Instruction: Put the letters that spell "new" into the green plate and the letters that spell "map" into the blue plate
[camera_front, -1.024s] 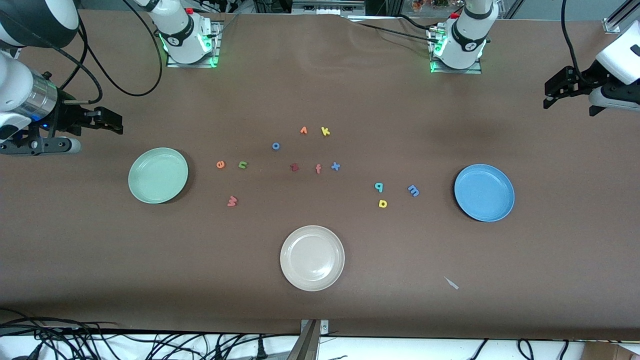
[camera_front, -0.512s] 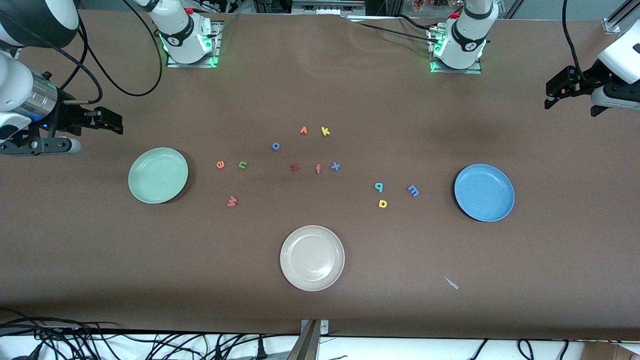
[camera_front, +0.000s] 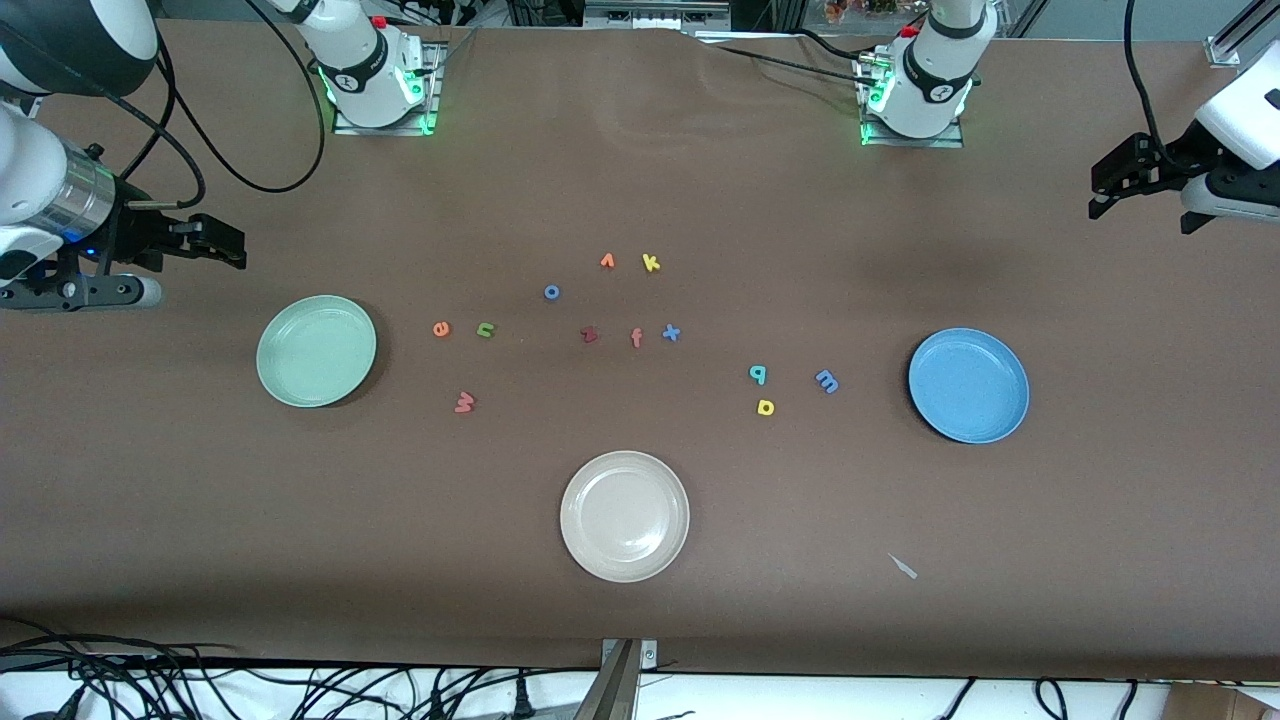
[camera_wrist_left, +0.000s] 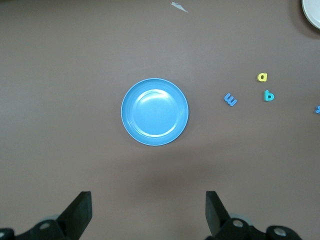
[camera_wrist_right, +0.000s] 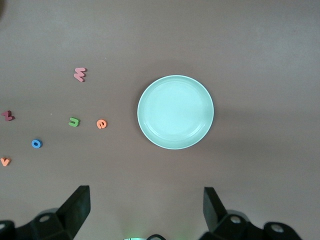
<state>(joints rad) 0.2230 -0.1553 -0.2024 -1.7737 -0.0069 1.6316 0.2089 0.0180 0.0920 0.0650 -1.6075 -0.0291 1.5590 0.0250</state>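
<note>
Left claw (camera_wrist_left: 146, 212) wide open, empty, over bare tabletop (camera_front: 700, 180) by blue plate (camera_front: 968, 385). Right claw (camera_wrist_right: 145, 210) likewise, by green plate (camera_front: 316, 350).

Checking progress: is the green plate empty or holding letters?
Empty: the green plate shows only bare surface; n, e and w lie on the table.
</note>
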